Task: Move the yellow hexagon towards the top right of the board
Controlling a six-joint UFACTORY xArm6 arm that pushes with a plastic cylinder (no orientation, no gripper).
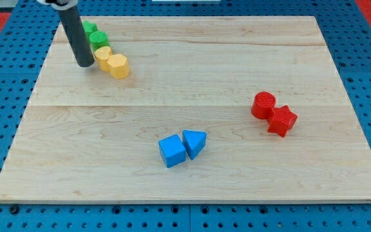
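The yellow hexagon [117, 65] lies near the board's top left, touching a second yellow block [102, 57] on its upper left. My tip [85, 64] rests on the board just left of the two yellow blocks, close beside the second one. Two green blocks [98, 40] [89, 29] continue the row towards the view's top, partly hidden behind the dark rod.
A red cylinder [263, 105] and a red star-like block [282, 120] touch at the view's right. A blue cube [172, 151] and a blue wedge [194, 142] sit together at the bottom centre. The wooden board [237, 51] lies on a blue pegboard.
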